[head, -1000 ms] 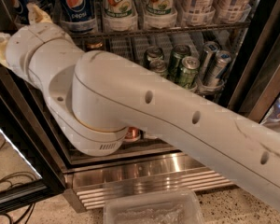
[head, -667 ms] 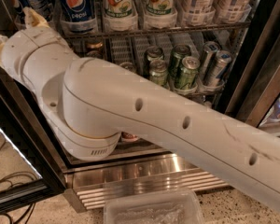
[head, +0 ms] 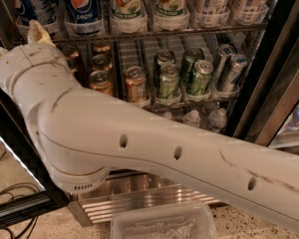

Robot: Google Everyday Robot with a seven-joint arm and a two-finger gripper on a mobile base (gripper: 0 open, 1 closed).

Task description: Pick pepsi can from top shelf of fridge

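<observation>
A blue pepsi can (head: 82,6) stands on the top shelf (head: 154,34) of the fridge (head: 271,68), second from the left. Another blue can (head: 21,4) is beside it at the left edge. My gripper (head: 15,44) is at the far left, just below and left of the shelf rail, in front of the dark door frame. Its two tan fingertips (head: 37,32) stand apart with nothing between them, so it is open. My white arm (head: 154,148) crosses the whole view and hides the lower part of the fridge.
White-and-green 7UP cans (head: 127,4) and pale cans (head: 209,1) fill the rest of the top shelf. Orange-gold cans (head: 136,83) and green cans (head: 199,76) sit one shelf down. A ribbed steel base (head: 139,198) and a clear plastic tray (head: 159,225) lie below.
The gripper's upper fingertip has dropped a little. The arm's thick elbow has swung down and to the left. The cans have not moved.
</observation>
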